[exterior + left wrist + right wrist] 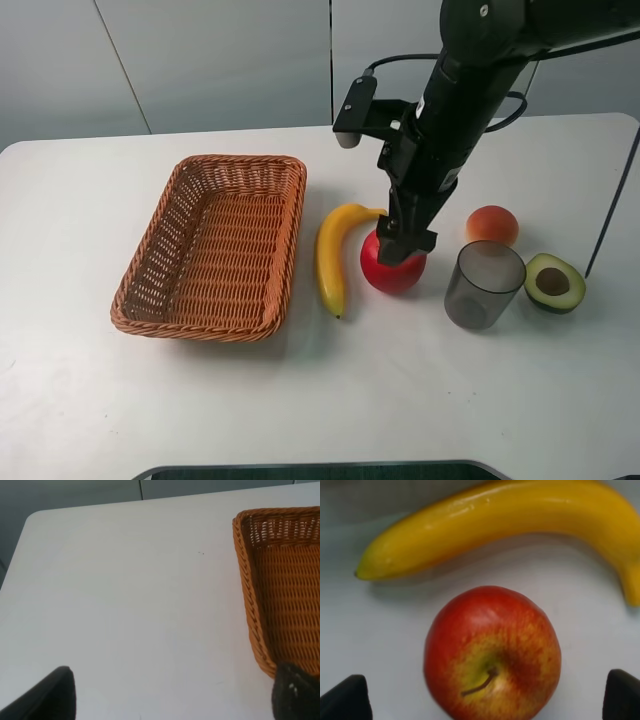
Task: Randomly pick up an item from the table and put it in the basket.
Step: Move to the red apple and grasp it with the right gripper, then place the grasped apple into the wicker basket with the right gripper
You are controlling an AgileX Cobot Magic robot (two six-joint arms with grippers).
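The red apple [396,273] with a yellowish patch at its stem sits on the white table [100,400], right of the wicker basket [240,161]. My right gripper [405,250] is lowered over the apple's top and is open. In the right wrist view the apple [492,652] lies between the two fingertips [345,700], which stand wide apart and do not touch it. My left gripper [170,695] is open and empty above bare table [125,605], beside the basket's corner [250,595]. It is out of the exterior view.
A yellow banana [333,255] lies between basket and apple, close to the apple [495,520]. An orange-pink fruit [492,225], a grey cup [484,285] and a halved avocado [555,282] stand right of the apple. The basket holds nothing.
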